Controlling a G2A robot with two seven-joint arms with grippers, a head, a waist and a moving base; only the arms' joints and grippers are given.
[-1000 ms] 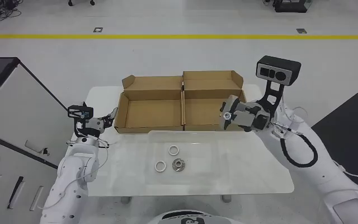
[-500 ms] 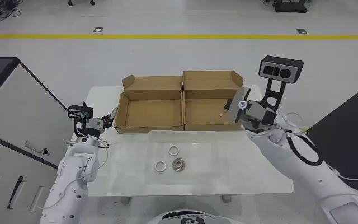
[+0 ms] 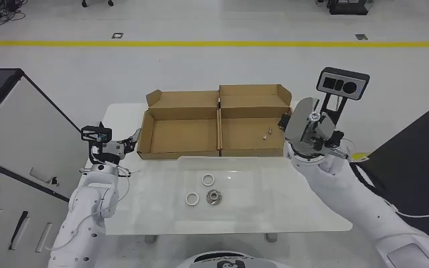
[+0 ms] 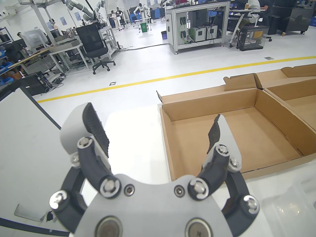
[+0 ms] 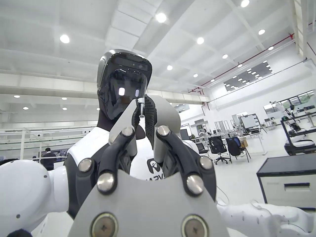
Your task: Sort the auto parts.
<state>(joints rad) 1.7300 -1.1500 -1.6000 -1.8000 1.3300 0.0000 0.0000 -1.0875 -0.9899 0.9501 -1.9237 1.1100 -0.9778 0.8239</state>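
Note:
My right gripper (image 5: 142, 104) is shut on a small threaded metal bolt (image 5: 141, 109) and is tilted upward. In the top view this gripper (image 3: 307, 119) hangs just past the right wall of the right cardboard box (image 3: 249, 112). Two small parts (image 3: 266, 134) lie on that box's floor. The left cardboard box (image 3: 179, 137) holds nothing. Two white rings (image 3: 208, 179) (image 3: 192, 199) and a metal hub (image 3: 214, 197) lie on the table in front of the boxes. My left gripper (image 4: 153, 119) is open with nothing in it, beside the left box's outer wall (image 4: 166, 149).
The loose parts rest in a shallow clear tray (image 3: 244, 167) on the white table (image 3: 301, 208). A corner of the clear tray (image 4: 284, 210) also appears in the left wrist view. A light grey panel (image 3: 40, 127) leans at the table's left side.
The right arm has drawn back from over the right box to its right side and turned its gripper upward. The small parts on the box floor are now uncovered. The left arm has kept still.

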